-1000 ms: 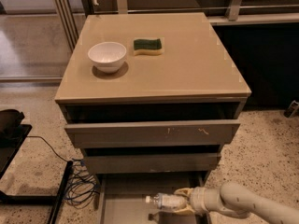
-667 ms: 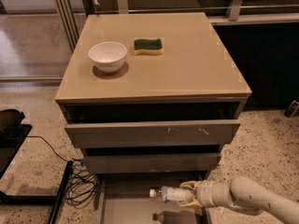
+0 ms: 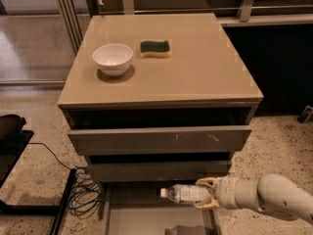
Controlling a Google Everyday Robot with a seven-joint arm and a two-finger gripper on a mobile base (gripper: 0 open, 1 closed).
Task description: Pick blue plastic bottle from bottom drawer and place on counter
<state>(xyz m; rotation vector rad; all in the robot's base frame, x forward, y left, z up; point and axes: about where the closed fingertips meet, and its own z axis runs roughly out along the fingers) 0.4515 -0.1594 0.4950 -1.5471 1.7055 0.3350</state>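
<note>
Grip looks good from where I sit. My cream two-finger gripper (image 3: 205, 194) is at the near right, low down, just above the open grey bottom drawer (image 3: 142, 220). Its two fingers (image 3: 208, 182) are closed around the small clear plastic bottle with the white cap and pale blue label (image 3: 182, 194). One finger sits over the bottle and one under it, at the bottle's right end.

The bottle lies flat on its side. Its long way runs left to right. The white cap points left, away from my gripper. The bottle looks to be up off the drawer floor, just in front of the grey-brown middle drawer (image 3: 156, 171), but I cannot tell how high.

What matters next is this: the glossy beige counter (image 3: 195, 72) is up and farther away from the bottle, past the middle drawer and the grey-brown top drawer (image 3: 156, 140). I think I must pull back toward me a bit first, so the bottle does not bump those fronts, and then go up.

A round white bowl (image 3: 113, 58) sits at the left of the counter and a green sponge (image 3: 155, 48) near its middle. The near right part is closest to my gripper and well apart from both. I think that is the best spot.
</note>
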